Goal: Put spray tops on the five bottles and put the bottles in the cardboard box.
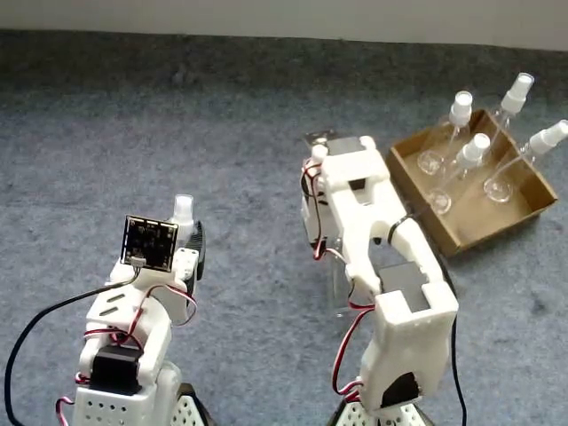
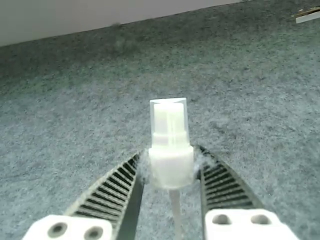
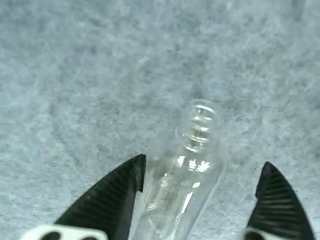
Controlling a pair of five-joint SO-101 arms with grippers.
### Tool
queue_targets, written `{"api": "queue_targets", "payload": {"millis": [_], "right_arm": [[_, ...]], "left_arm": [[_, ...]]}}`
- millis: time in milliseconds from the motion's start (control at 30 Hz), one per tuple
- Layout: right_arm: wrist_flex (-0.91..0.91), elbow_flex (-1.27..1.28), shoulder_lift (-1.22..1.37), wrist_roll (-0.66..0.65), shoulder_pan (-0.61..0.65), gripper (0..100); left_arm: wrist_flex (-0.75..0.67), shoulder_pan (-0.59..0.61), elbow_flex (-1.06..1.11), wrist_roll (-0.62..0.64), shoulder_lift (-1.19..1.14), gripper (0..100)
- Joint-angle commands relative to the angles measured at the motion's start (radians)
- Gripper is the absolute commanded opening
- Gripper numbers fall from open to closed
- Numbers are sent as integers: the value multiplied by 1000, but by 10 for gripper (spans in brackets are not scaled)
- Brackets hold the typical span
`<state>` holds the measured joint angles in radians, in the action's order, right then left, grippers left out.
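Bottle (image 3: 197, 145), clear and with its threaded neck bare, sits between the spread jaws of the right gripper (image 3: 202, 165) over grey carpet (image 1: 133, 115). The jaws are apart and not pressing it. Whether it stands or lies cannot be told. The left gripper (image 2: 170, 160) is clamped on a white spray top (image 2: 170, 135) at its collar, the dip tube hanging below. Four capped bottles (image 1: 461, 164) stand in the cardboard box (image 1: 479, 235), well apart from both grippers. The empty bottle looks light, thin-walled and slick, so a hard squeeze would likely dent it or let it slip. The body below the shoulder seems the best place to grip, which keeps the neck free for the top.
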<state>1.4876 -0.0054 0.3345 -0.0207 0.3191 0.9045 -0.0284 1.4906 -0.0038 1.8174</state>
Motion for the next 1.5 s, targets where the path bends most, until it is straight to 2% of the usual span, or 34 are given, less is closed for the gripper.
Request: {"api": "queue_targets", "payload": {"millis": [0, 267, 467, 567, 933, 1467], "right_arm": [[-2, -2, -18, 14, 13, 241], [-39, 15, -22, 6, 13, 217], [-38, 7, -25, 6, 7, 47], [-2, -2, -28, 6, 7, 46], [266, -371, -197, 5, 12, 46], [277, -424, -768, 6, 12, 46]], "left_arm": [[-17, 10, -5, 11, 5, 42], [-15, 10, -5, 11, 5, 42], [-15, 10, -5, 11, 5, 42], [-15, 10, -5, 11, 5, 42], [-15, 10, -5, 11, 5, 42], [-17, 10, -5, 9, 7, 42]]}}
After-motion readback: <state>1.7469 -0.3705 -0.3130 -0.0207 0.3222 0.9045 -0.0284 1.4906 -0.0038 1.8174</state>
